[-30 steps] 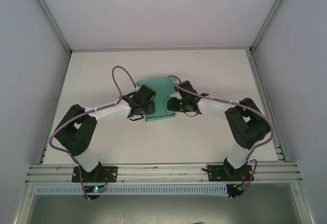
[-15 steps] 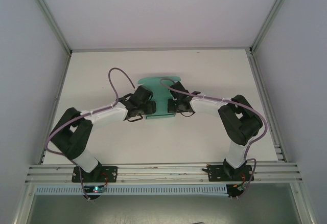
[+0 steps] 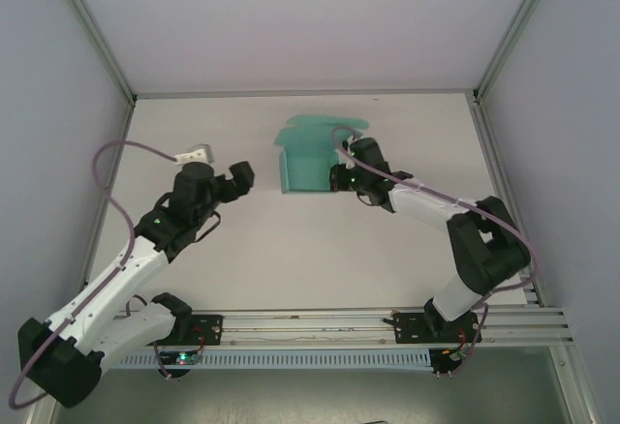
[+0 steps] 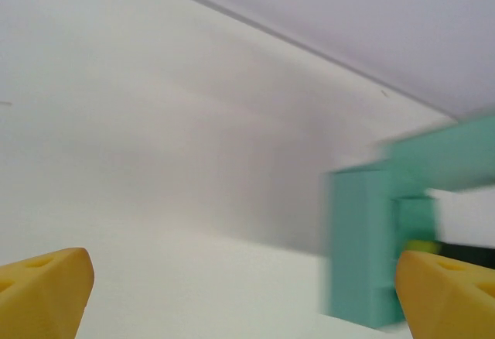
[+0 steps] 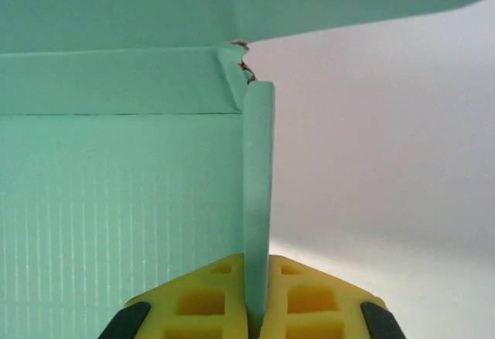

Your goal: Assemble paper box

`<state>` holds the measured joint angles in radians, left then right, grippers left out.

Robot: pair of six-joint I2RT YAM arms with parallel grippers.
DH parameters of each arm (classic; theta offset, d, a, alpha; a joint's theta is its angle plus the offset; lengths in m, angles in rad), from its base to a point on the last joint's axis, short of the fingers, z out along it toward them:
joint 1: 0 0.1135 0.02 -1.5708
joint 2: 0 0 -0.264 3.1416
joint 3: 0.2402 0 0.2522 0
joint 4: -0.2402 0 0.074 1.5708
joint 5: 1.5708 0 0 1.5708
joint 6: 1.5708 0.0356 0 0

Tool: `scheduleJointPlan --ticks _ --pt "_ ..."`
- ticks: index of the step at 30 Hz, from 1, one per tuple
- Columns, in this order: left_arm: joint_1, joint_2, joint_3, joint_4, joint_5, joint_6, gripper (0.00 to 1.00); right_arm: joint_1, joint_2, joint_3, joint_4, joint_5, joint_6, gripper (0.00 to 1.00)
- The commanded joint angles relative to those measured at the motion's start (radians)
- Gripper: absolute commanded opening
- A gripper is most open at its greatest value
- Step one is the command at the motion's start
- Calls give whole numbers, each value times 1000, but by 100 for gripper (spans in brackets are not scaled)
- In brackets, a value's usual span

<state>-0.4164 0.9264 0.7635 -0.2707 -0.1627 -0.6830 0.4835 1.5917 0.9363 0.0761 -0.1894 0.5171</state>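
Held in the air over the far half of the white bench (image 3: 291,259), slightly right of its middle and nearer the far edge than the near one: one teal-green creased-card paper box (image 3: 306,172), partly erected. Its base panel is flat, the left wall is raised, and a broad scalloped flap spreads from its far side toward the bench's far edge. Right fingers (image 3: 338,178): at the box's right side, with the arm reaching in from the near right corner. In the right wrist view the two yellow pads (image 5: 309,302) are pressed together on a thin upright card wall (image 5: 258,184) seen edge-on; the ribbed base panel lies to its left, a folded strip runs across beyond it, and the large flap rises behind. A small torn nick shows where the wall meets that strip. Left fingers (image 3: 242,175): raised over the left half of the bench, well apart from the box and pointing toward it. In the left wrist view the yellow tips (image 4: 46,289) stand wide apart at the lower corners with bare bench between them; the box (image 4: 360,254) appears blurred on the right. Also present: purple cables (image 3: 116,153) looped along both arms and a silver aluminium rail (image 3: 310,322) across the bench's near edge.
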Motion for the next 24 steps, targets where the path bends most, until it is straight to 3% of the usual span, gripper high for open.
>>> scheduleJointPlan --ticks 1,7,10,14,18,24 --pt "98 7 -81 62 82 -30 100 11 -82 11 248 -292 -14 0" --pt "110 180 -88 421 405 50 100 43 -112 50 425 -548 75 0" --pt "110 256 -73 574 530 49 100 71 -94 71 429 -578 64 0" --pt "108 306 -36 637 635 70 100 99 -76 96 323 -525 -16 0" --pt "108 318 11 587 618 88 100 132 -55 125 197 -478 -115 0" --pt "106 342 83 516 650 102 100 244 -10 223 -125 -63 -302 0"
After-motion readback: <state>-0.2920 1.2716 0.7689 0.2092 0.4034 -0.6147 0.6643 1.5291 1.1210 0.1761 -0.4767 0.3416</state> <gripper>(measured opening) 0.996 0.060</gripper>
